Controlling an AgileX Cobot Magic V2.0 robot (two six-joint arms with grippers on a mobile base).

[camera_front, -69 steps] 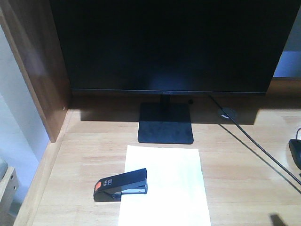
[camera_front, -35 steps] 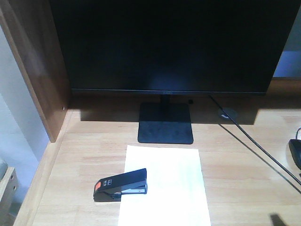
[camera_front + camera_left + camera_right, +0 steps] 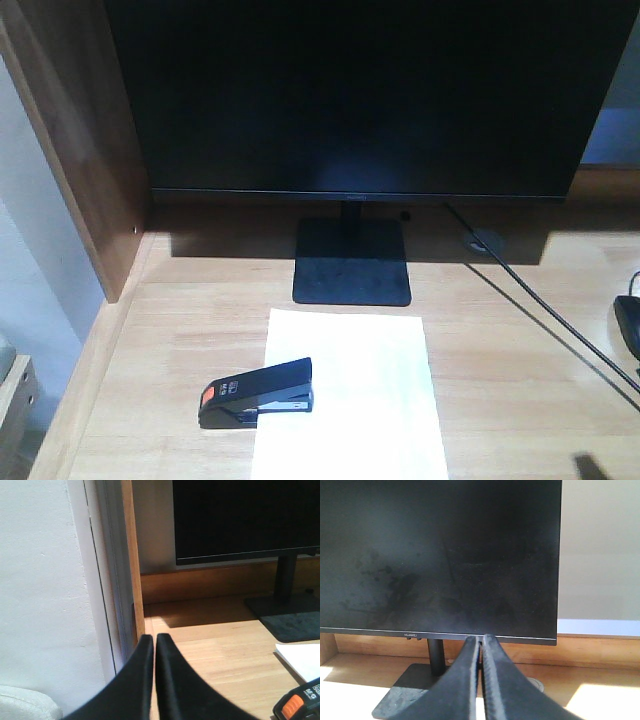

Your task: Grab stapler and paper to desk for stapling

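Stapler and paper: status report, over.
Both grippers shut, empty: left, right. Stapler on paper's left edge, on desk. Nothing in the way.

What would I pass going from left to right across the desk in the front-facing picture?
Dark wooden side panel → stapler, its right end lying over the left edge of the paper → thin black cable → a dark object cut off at the right edge.
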